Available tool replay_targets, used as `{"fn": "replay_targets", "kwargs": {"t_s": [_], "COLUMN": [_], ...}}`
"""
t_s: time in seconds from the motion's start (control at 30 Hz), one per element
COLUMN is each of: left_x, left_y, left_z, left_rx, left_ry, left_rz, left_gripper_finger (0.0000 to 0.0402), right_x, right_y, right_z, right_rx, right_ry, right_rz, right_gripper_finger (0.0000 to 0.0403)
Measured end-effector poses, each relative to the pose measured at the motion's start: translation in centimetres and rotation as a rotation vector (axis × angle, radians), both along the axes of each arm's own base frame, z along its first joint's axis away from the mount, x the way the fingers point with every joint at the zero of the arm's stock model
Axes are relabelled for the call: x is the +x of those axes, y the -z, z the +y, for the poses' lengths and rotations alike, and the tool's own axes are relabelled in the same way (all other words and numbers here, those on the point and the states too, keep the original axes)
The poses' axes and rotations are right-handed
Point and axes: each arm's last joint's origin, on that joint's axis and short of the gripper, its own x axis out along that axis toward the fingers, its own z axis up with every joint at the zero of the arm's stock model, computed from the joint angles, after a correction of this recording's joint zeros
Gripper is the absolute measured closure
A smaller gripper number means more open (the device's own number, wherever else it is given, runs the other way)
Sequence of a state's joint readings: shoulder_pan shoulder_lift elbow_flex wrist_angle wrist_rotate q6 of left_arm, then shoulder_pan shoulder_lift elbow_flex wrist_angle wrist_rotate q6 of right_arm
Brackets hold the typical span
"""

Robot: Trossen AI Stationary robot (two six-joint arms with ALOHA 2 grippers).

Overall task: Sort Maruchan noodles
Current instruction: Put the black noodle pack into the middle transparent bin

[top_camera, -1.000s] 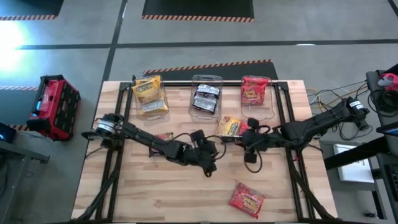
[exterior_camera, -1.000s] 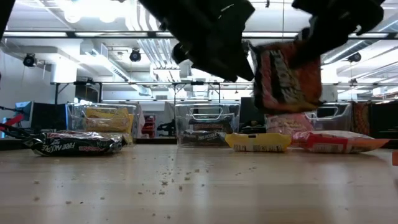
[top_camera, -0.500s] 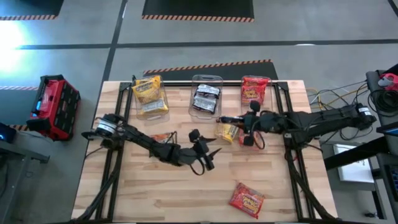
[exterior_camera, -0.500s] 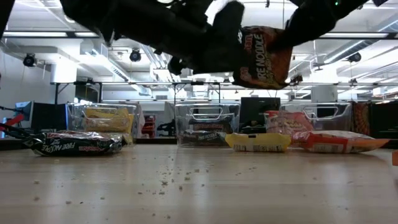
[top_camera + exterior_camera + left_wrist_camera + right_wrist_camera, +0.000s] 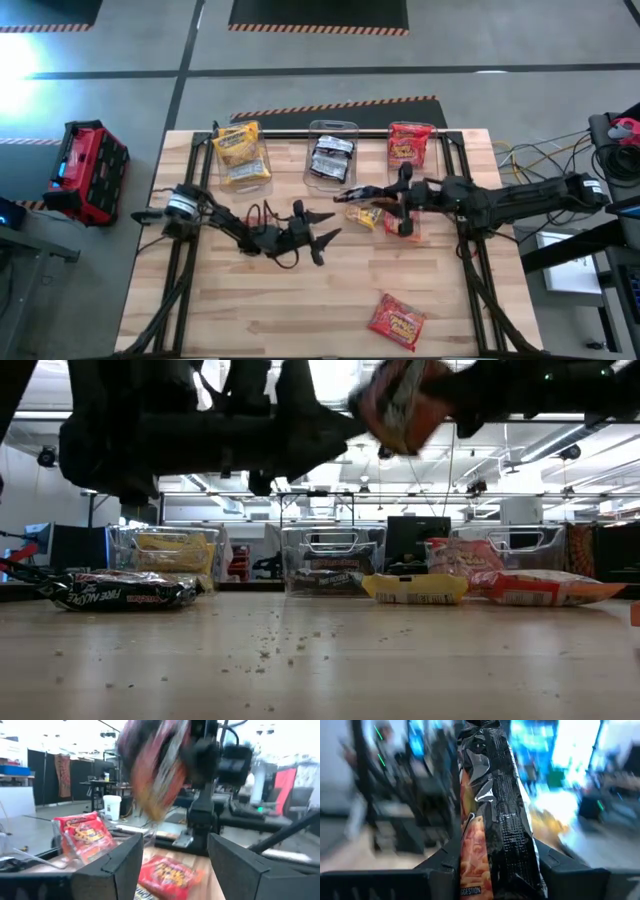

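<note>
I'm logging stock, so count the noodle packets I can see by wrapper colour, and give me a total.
Yellow packets: 3 (two binned, table)
Red packets: 4 (two binned, table, front)
Dark packets: 4 (two binned, table, one in the right gripper)
Total: 11 visible

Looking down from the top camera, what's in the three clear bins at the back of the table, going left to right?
Yellow noodle packets → dark noodle packets → red noodle packets.
</note>
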State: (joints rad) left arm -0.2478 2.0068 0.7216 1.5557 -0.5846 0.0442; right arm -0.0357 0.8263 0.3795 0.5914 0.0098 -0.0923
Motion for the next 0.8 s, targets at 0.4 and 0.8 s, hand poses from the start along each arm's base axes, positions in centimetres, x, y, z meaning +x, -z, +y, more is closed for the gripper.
{"fn": "replay_targets", "kwargs": {"t_s": [0.4, 0.8], "left_x": [2.3, 2.6], "left_y": [-2.8, -3.0], "left_z": [0.9, 2.4], "left_rx": [0.137, 0.207], "left_ry": [-0.059, -0.038], "left_rz": [-0.065, -0.07], "left_gripper_finger": [0.0196, 0.0196], "right_x": [0.1, 0.8], "right_y": [1.8, 0.9], "right_z": [0.1, 0.0], "right_rx": [0.047, -0.007], "right_ry": [-0.055, -0.106], "right_rz": [-0.199, -0.213], "right_gripper_finger": [0.0283, 0.0287]}}
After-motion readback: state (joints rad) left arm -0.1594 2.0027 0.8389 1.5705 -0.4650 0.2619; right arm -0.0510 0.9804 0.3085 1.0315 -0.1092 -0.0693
